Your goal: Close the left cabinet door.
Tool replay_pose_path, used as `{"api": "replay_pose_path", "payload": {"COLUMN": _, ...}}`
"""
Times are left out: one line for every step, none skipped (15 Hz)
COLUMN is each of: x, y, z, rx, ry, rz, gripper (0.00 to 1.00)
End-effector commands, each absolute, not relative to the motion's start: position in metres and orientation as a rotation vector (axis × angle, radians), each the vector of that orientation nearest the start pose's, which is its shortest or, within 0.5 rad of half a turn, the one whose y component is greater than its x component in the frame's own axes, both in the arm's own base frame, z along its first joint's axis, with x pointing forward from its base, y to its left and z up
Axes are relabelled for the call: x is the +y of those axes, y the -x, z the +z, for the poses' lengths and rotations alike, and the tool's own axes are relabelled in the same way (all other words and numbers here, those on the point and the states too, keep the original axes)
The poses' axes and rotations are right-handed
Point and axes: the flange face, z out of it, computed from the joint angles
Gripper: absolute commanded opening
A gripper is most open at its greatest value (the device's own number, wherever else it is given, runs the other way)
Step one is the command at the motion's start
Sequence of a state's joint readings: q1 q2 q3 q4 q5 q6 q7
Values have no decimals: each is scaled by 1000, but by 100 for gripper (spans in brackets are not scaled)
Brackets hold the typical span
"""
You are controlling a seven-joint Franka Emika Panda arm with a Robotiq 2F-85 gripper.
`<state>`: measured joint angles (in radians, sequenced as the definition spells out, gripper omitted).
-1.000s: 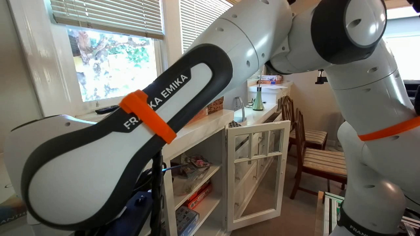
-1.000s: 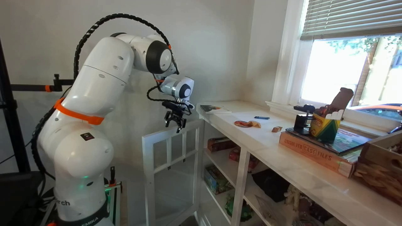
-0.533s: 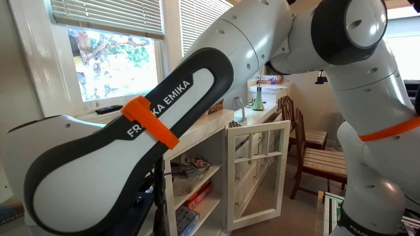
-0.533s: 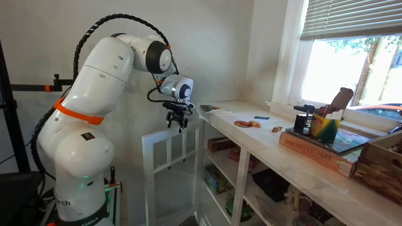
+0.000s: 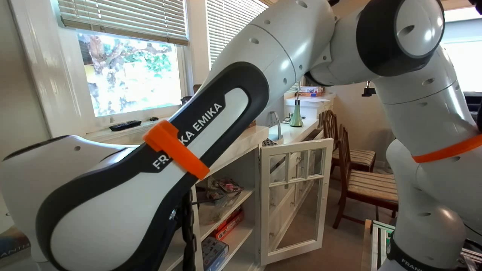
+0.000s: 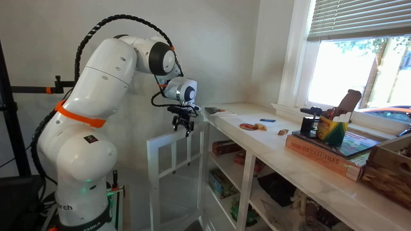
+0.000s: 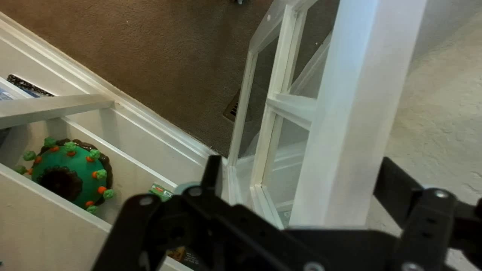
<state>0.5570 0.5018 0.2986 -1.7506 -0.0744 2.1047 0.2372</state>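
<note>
Arched arm [image 6: 104,78], downward claw [image 6: 182,132] agape

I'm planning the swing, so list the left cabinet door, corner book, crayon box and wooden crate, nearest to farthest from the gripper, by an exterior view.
In an exterior view, from the gripper:
1. left cabinet door: top edge right at it.
2. corner book: on the counter, far end.
3. crayon box: right of the book.
4. wooden crate: at the right edge.
</note>
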Motion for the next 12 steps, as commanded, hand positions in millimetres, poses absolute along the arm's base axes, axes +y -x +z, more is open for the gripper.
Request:
{"api": "replay_pose_path", "payload": {"x": 474, "y": -446, "z": 281, "rx": -960, "ry": 3027, "rz": 173, "gripper": 100}}
{"api": "replay_pose_path", "payload": {"x": 472, "y": -448, "z": 282, "rx": -956, "ry": 3038, "rz": 162, "gripper": 100}}
{"api": "replay_pose_path", "payload": {"x": 470, "y": -449, "z": 282, "rx": -952, "ry": 3047, "rz": 155, "gripper": 100}}
{"api": "replay_pose_path", "payload": {"x": 468, "y": -451, "z": 282, "rx": -946, "ry": 3056, "rz": 150, "gripper": 100}}
{"api": "replay_pose_path", "payload": {"x": 465, "y": -453, "z": 283, "rx": -940, "ry": 3065, "rz": 142, "gripper": 100}}
{"api": "replay_pose_path", "payload": {"x": 463, "y": -455, "z": 284, "rx": -932, "ry": 3075, "rz": 133, "gripper": 100}}
{"api": "replay_pose_path", "payload": {"x": 460, "y": -458, "z": 285, "rx": -922, "ry": 3085, "rz": 122, "gripper": 100}}
{"api": "replay_pose_path", "payload": {"x": 457, "y": -460, "z": 286, "rx": -911, "ry": 3095, "rz": 116, "gripper": 100}}
{"api": "replay_pose_path", "payload": {"x": 455, "y": -462, "z": 287, "rx": -897, "ry": 3105, "rz": 108, "gripper": 100}}
{"api": "replay_pose_path", "payload": {"x": 452, "y": -464, "z": 289, "rx": -883, "ry": 3115, "rz": 100, "gripper": 100}}
{"api": "replay_pose_path", "payload": {"x": 450, "y": -466, "z": 290, "rx": -870, "ry": 3122, "rz": 96, "gripper": 100}}
{"api": "replay_pose_path", "payload": {"x": 447, "y": -468, "z": 292, "rx": -855, "ry": 3132, "rz": 90, "gripper": 100}}
